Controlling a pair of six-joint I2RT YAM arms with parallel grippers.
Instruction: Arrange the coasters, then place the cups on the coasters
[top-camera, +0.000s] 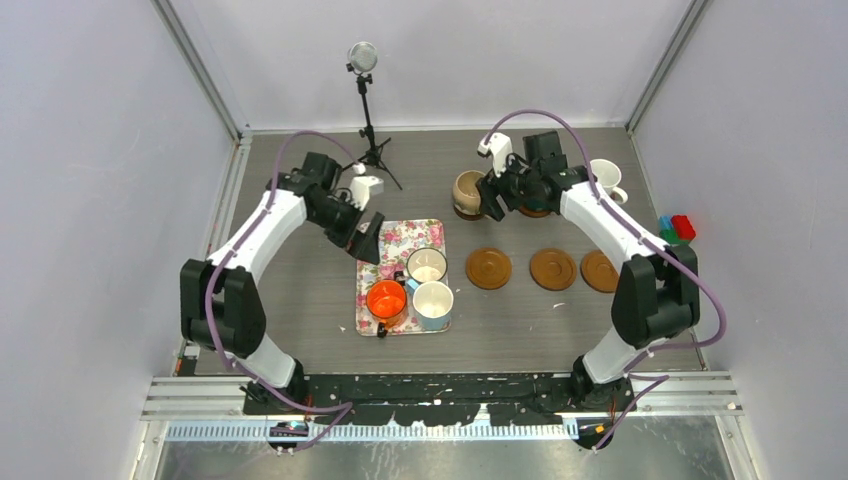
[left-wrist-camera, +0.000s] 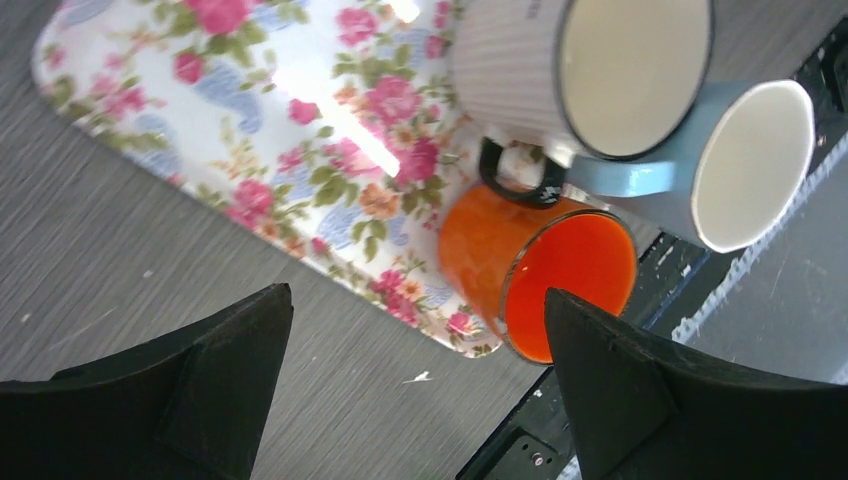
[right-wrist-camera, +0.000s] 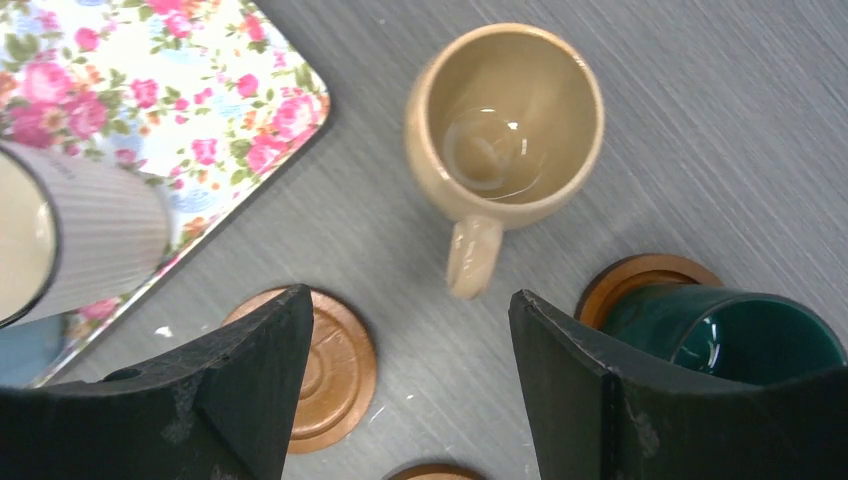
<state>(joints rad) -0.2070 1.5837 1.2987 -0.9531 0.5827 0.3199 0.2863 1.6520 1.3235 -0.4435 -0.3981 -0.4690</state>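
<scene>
A: Left gripper (left-wrist-camera: 415, 300)?
B: Reaching forward, tilted down over far-left corner of floral tray (top-camera: 398, 236); jaws wide, empty.
A: Right gripper (right-wrist-camera: 410, 295)?
B: Spread, empty, above beige mug (right-wrist-camera: 505, 125) just off tray's far-right corner.

Floral tray (top-camera: 408, 236): we find it flat, left of table centre.
Microphone tripod (top-camera: 367, 118): we note it upright, far side.
Coloured blocks (top-camera: 678, 228): beside right wall.

A finger (right-wrist-camera: 650, 410) of the right pincer (right-wrist-camera: 410, 293) hides half the dark green mug (right-wrist-camera: 725, 335) and its coaster (right-wrist-camera: 640, 275).
</scene>
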